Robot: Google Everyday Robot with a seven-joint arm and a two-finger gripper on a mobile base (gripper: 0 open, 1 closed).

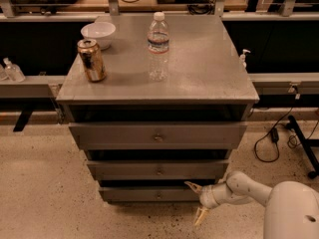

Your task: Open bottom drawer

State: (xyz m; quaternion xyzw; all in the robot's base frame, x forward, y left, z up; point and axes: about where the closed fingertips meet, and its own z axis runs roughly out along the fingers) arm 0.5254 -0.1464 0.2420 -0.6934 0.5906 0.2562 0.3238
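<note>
Approach step: gripper, fingers spread wide, at bottom drawer's right end; next, hook its knob.

Glossy white arm of rounded, bulbous segments joined by smooth swivels; its claw, at five o'clock, is tan-tipped and splayed apart.
</note>
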